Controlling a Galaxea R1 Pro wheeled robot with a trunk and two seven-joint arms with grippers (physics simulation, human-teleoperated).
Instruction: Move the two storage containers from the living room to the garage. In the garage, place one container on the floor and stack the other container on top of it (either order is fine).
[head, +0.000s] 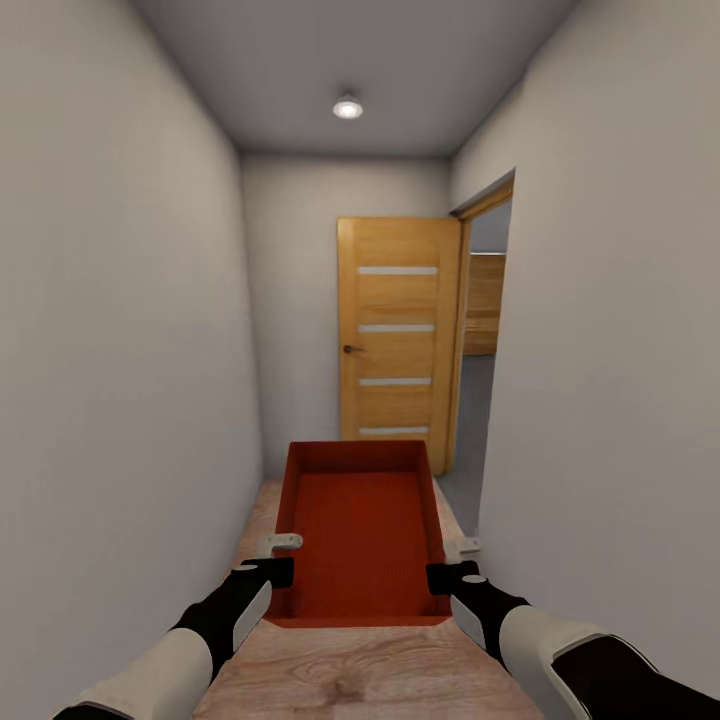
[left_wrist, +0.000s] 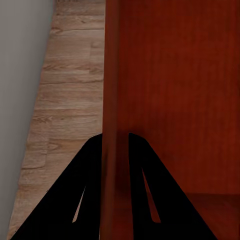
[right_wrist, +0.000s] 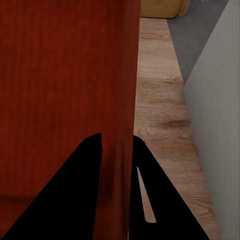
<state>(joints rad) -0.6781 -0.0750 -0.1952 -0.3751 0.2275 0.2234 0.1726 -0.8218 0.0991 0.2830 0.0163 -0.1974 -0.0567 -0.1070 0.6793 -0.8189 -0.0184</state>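
Grippers (head: 279, 560) (head: 450, 562) apparently clamp storage container (head: 362, 520) walls

— Any writing anywhere? A label, a number?

— Nothing I can read. The red bin (head: 362, 520) has plain walls, and the wooden door (head: 397, 335) carries only pale strips, no sign.

— The walls?

— Bare grey, no lettering or marks on them at all.

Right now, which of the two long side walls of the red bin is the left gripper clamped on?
The left gripper is clamped on the storage container's wall nearest the blank hallway wall; the right gripper holds the doorway-side one.
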